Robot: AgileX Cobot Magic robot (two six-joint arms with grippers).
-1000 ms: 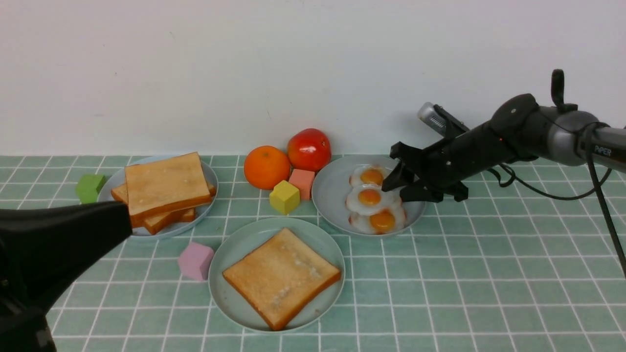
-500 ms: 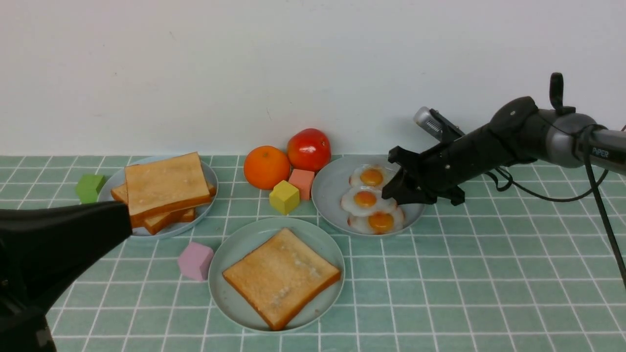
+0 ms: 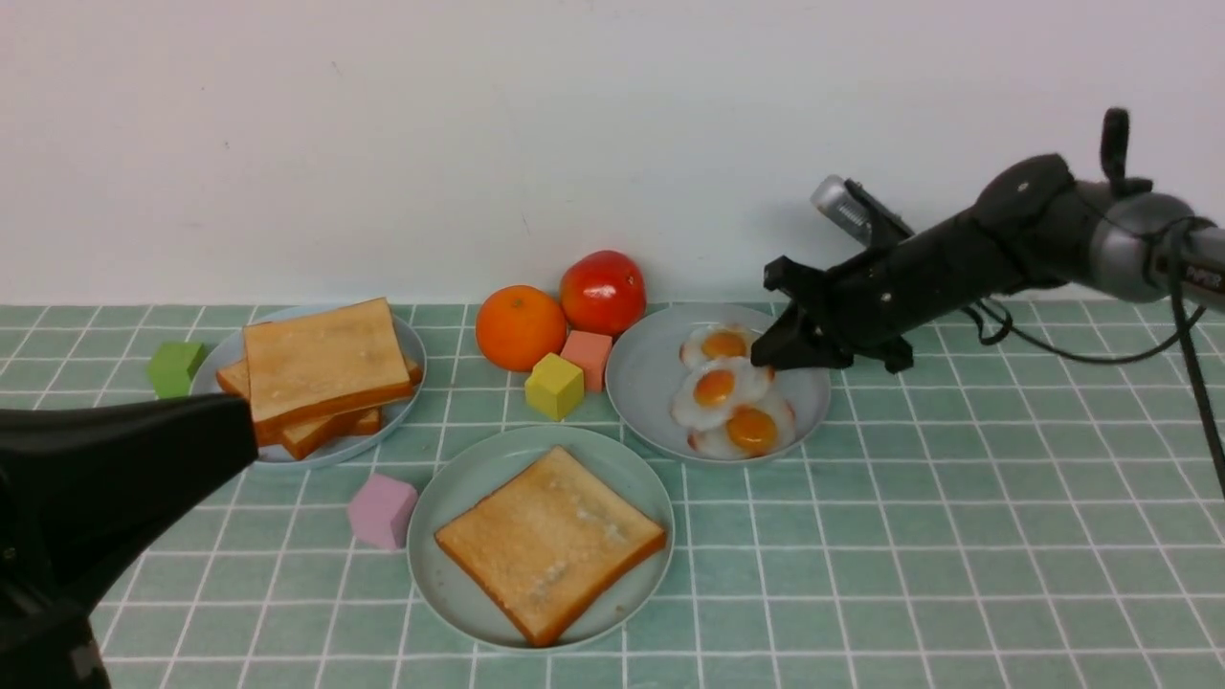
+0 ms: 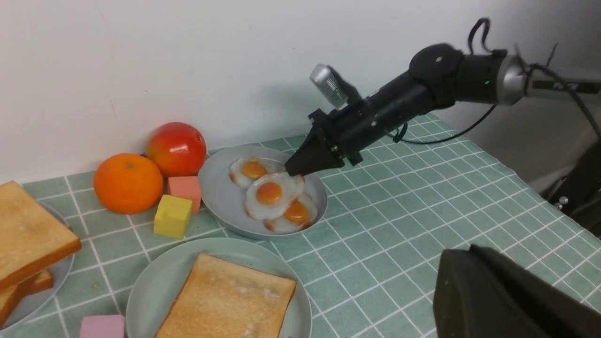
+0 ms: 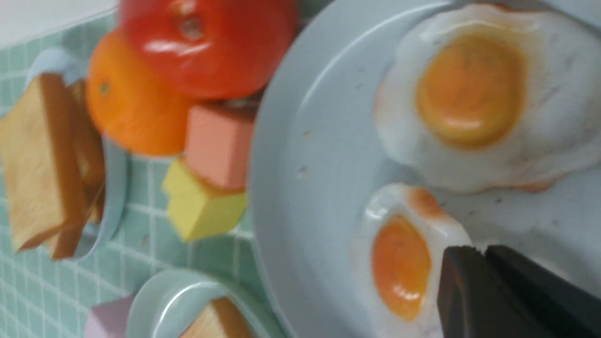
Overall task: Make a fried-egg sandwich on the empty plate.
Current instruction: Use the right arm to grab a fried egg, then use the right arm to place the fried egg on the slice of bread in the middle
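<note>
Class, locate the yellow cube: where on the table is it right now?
In the front view the yellow cube sits mid-table, just in front of the orange and the salmon cube, left of the plate of fried eggs.

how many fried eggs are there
3, all on the blue-grey plate on the robot's right: far egg, middle egg pinched at its edge by the right pincer, near egg. Any beneath them would be hidden.

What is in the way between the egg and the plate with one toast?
Nothing visible. The right gripper pinches the middle egg; only bare tiles lie between the egg plate and the mint plate.
</note>
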